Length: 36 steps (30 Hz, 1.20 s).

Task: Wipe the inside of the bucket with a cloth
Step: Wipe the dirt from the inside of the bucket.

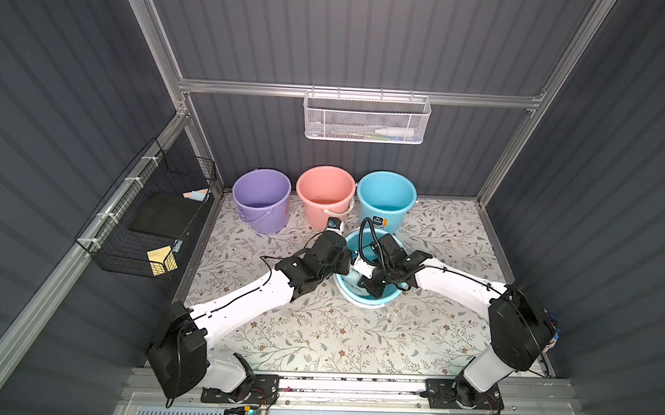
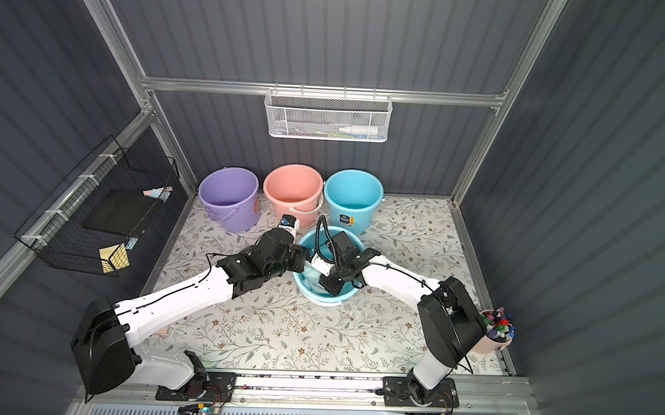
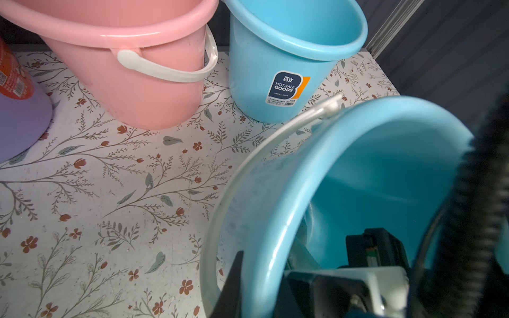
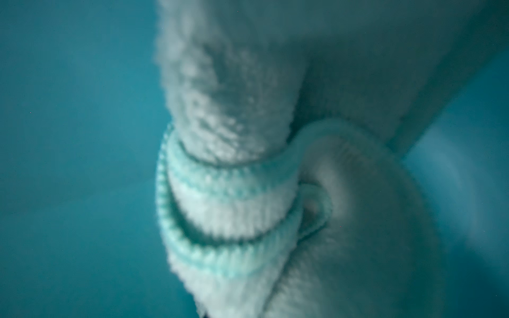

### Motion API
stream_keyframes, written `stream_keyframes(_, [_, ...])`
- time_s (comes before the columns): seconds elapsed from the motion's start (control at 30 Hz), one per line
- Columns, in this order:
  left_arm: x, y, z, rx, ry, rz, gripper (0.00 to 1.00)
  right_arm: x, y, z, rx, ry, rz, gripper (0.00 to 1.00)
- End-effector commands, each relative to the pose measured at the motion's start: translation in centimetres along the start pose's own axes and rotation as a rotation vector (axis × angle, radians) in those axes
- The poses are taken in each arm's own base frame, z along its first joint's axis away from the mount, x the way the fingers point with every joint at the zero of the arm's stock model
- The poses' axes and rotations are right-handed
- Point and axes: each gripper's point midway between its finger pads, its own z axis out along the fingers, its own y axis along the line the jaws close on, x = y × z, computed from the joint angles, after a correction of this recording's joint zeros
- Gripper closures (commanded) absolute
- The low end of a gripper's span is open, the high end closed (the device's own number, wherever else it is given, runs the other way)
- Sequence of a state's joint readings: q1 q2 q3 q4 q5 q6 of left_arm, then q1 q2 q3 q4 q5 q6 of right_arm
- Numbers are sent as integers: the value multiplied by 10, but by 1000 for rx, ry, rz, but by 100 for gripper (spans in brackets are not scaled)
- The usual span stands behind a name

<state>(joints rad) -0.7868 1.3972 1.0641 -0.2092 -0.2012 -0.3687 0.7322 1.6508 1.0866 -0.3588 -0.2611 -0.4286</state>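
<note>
A blue bucket stands upright on the floral table, its mouth facing up towards the top views. My left gripper is shut on its rim: in the left wrist view one black finger sits outside the bucket and the other inside. My right gripper reaches down into the bucket, its fingers hidden. The pale aqua cloth is bunched against the bucket's inner wall and fills the right wrist view.
A purple bucket, a pink bucket and another blue bucket stand upright in a row at the back. A white mesh basket hangs on the back wall, a black wire basket on the left. A cup of markers stands at the right.
</note>
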Motion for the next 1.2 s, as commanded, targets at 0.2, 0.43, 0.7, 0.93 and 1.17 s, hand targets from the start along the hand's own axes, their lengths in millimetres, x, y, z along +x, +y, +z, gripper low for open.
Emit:
stream_keyframes(0.2, [7,-22,4,110,22,0,100,-40,-65,2,423,-204,99,100])
stream_keyframes(0.43, [24,-13,6,76,80,30,100,-25,-97,-17,690,-111,64,100])
stream_keyframes(0.7, [30,5,3,-10,93,48,100,28,-104,-33,774,247,-55,100])
stream_keyframes(0.93, [29,9,3,-35,90,47,100,78,-86,-40,663,504,-146,100])
stream_keyframes(1.17, [24,9,1,-38,81,50,100,116,-32,-32,300,688,-150,100])
